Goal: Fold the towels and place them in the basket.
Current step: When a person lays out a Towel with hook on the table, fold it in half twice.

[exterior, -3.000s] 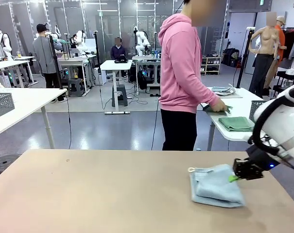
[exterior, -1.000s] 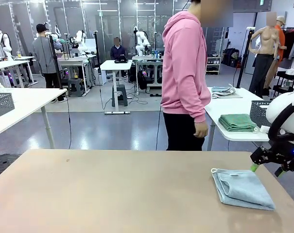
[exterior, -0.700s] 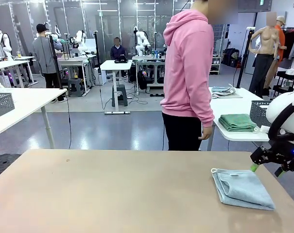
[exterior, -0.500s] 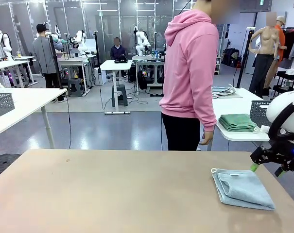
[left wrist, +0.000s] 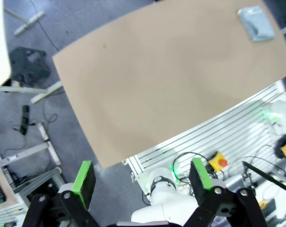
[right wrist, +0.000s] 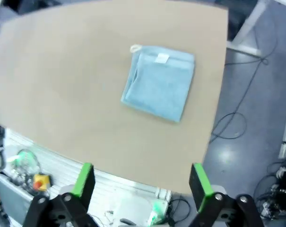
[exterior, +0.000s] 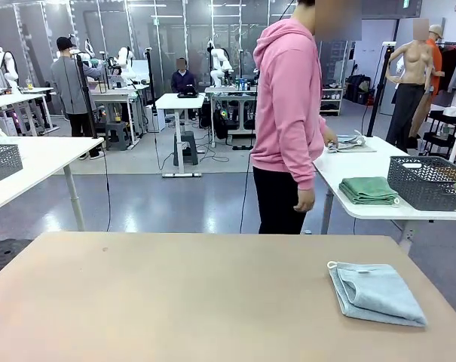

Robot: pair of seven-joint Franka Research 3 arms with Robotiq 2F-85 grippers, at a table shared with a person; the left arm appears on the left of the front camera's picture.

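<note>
Blue towel: the light blue towel point(exterior: 377, 294) lies folded into a flat rectangle on the tan tabletop point(exterior: 175, 302), at about 4 o'clock of its surface in the front view, near the right edge.
Towel detail: in the right wrist view the towel point(right wrist: 159, 82) has a white label tag point(right wrist: 162, 57) along one short edge and a small loop point(right wrist: 134, 48) at the corner beside it.
Right jaws: wide apart and holding nothing; the green pads point(right wrist: 83, 179) stand high above the tabletop, with the towel at 12 o'clock from them and well apart.
Left jaws: wide apart and holding nothing; the green pads point(left wrist: 83, 182) hang above the tabletop's near edge, with the towel point(left wrist: 257, 21) far off at about 1 o'clock in that view.
Basket: the dark grey wire-mesh basket point(exterior: 431, 181) stands on a white side table point(exterior: 341, 170) beyond the tabletop, at about 3 o'clock in the front view, well apart from the blue towel.
Beside the basket: a folded stack of green towels point(exterior: 368, 190) lies just at its 9 o'clock side on the same white table.
Person: a person in a pink hoodie point(exterior: 292, 113) stands at the far side, between the tabletop and the white table, body turned toward the white table; one hand point(exterior: 305, 200) hangs loose at the hip.
Second basket: a grey mesh basket point(exterior: 1, 161) sits on another white table at 9 o'clock of the front view.
</note>
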